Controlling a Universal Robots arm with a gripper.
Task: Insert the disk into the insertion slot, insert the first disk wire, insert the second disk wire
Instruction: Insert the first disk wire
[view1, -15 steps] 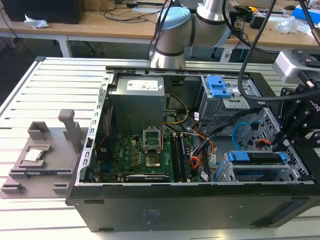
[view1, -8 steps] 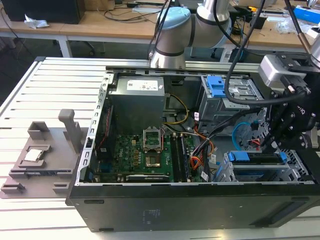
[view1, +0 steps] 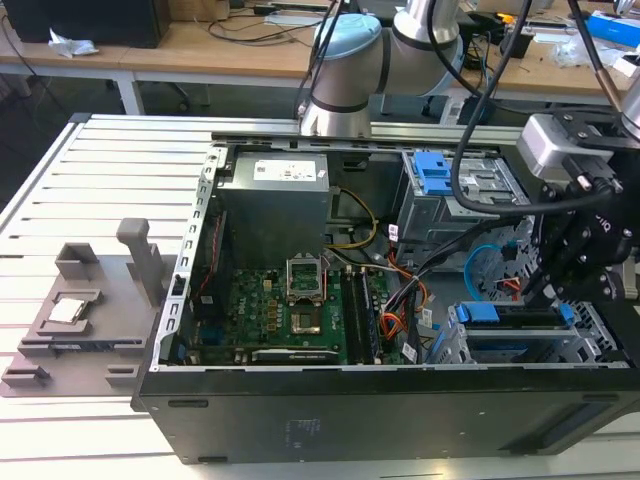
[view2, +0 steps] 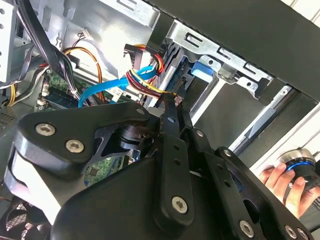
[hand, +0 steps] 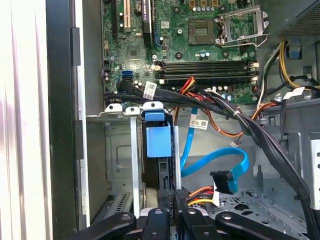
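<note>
The disk is sitting in the insertion slot at the corner of the open computer case on the exterior view's right, its blue carrier showing along the top. In the first wrist view the disk is standing on edge inside the insertion slot, its blue end tab facing the camera.

The gripper is hanging just above the disk, the arm reaching in from the far side of the case and bending down over the cage. Its fingers are pressing together on the dark plug of the first disk wire, a red, yellow and orange bundle, just beside the disk's end.

The second disk wire is looping loose beside the cage, its small dark plug lying free near the gripper.

The second wrist view is looking along the gripper to the first disk wire, with the second disk wire behind it and the disk in the insertion slot. It is also catching a person's hand gripping a round knob outside the case. The exterior view is taking in the motherboard and the slatted table.
</note>
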